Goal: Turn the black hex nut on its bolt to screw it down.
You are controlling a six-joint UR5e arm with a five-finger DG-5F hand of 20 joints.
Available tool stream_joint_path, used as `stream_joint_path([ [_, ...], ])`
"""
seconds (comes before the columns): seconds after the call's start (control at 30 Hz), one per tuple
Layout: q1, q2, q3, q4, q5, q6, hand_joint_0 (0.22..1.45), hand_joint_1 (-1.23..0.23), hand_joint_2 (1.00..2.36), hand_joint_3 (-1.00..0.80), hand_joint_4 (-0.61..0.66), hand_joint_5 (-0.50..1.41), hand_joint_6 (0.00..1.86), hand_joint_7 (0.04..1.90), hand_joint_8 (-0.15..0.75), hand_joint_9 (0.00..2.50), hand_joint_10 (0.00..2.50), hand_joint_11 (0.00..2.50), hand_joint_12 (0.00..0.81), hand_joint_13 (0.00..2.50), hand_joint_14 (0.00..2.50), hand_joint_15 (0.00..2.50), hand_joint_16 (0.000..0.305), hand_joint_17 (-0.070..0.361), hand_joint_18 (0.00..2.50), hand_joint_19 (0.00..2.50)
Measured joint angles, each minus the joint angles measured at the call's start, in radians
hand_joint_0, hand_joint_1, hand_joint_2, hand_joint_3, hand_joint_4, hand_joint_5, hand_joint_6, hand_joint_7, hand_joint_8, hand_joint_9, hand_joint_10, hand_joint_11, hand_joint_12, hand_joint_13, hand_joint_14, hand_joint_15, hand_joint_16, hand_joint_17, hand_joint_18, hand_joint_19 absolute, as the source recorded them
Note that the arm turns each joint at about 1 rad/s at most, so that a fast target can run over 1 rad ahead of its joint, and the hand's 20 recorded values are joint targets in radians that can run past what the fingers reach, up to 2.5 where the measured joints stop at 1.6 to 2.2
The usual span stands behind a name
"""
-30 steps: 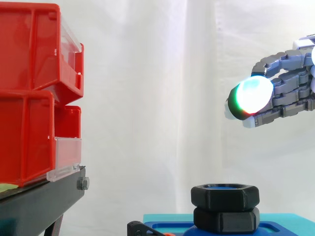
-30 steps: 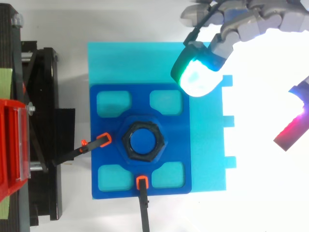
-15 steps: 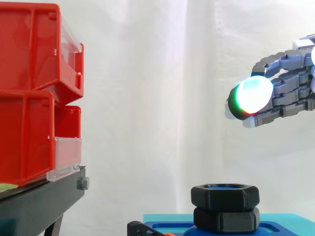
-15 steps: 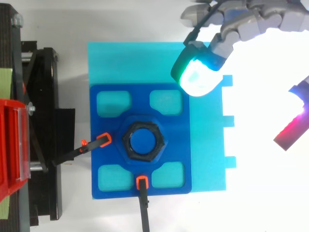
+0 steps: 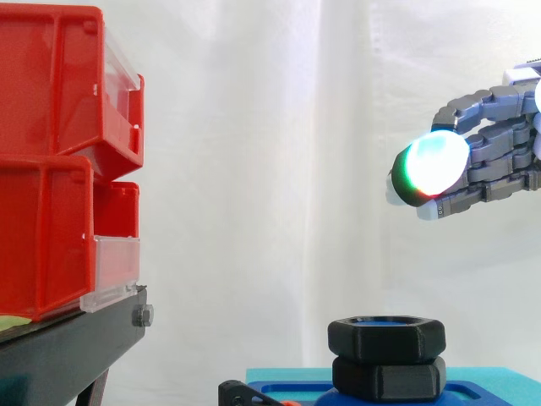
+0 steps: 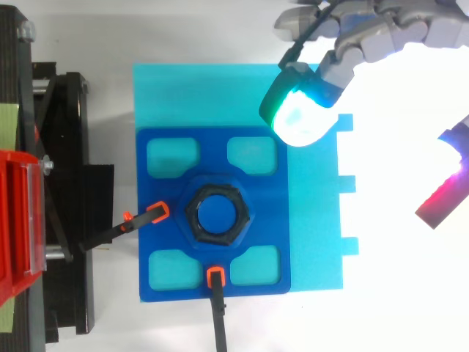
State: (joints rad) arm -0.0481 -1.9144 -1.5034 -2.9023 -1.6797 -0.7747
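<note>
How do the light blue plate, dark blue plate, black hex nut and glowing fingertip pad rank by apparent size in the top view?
Light blue plate
Dark blue plate
Black hex nut and glowing fingertip pad: alike, and the pad is nearer the camera, so unranked.

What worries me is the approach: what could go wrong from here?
The hand hangs above and off to one side of the black hex nut; lowering off-centre, its pads could hit the nut's top instead of straddling it. Orange-tipped black clamps sit close beside the nut and might snag them.
</note>
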Motion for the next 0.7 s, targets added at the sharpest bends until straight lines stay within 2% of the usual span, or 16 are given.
stream_joint_path([
  [0.7,0.0,0.0,0.0,0.0,0.0,0.0,0.46,-0.57,1.0,-0.5,0.08,-0.3,0.5,0.63,0.216,0.17,0.0,0.0,0.375,0.0,0.0,0.0,0.062,0.14,0.0,0.16],
])
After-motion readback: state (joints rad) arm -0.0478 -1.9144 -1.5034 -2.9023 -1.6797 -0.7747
